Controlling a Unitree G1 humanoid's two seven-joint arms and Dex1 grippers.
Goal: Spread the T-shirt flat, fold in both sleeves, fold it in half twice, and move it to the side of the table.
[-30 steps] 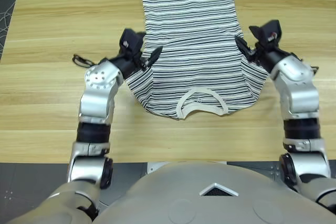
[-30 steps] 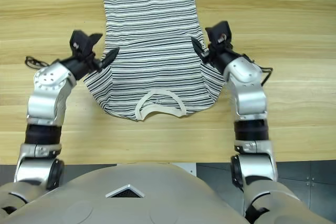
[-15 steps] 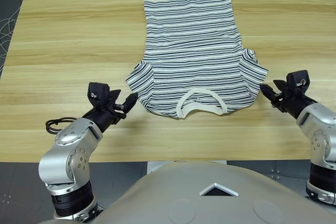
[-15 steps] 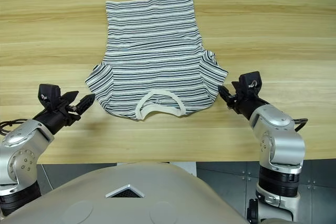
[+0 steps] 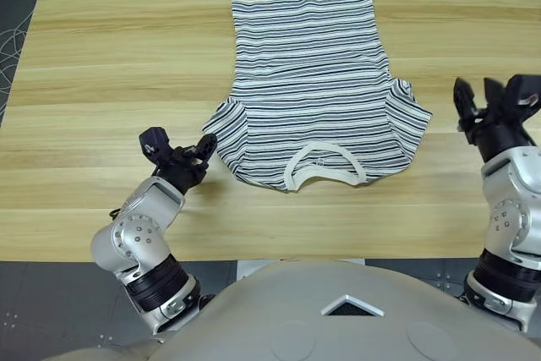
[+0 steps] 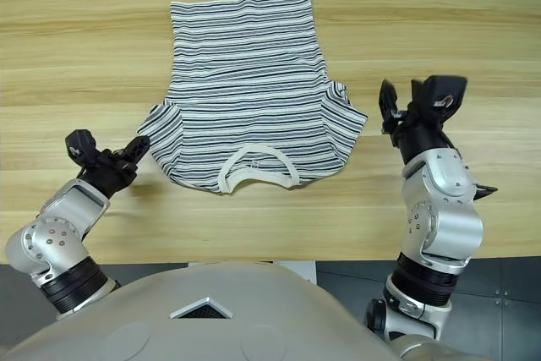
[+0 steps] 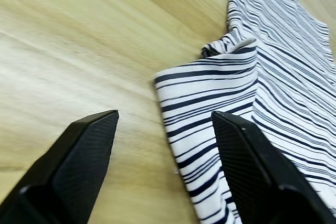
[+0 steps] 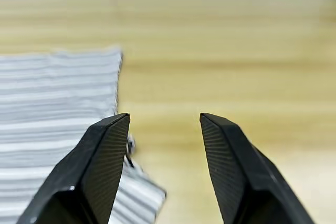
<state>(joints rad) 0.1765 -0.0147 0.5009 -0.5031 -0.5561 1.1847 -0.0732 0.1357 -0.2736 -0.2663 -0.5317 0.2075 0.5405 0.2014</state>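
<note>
Since neither gripper holds anything, the first fold in half looks not yet begun. At lower left, the left gripper [image 5: 180, 143] sits low over the table [image 5: 101, 48] with its fingers spread, just beside the T-shirt [image 5: 313, 73], probably lined up to pinch that shoulder edge. At right, the right gripper [image 5: 475, 95], likewise spread, hangs near the opposite sleeve [image 5: 407, 107]. The shirt lies mid-frame, collar [image 5: 325, 166] nearest, sleeves spread outward, hem toward the top.

Head stereo pair steeply down over table [image 5: 101, 57]; wrist cameras low, near T-shirt [image 7: 273, 77].
</note>
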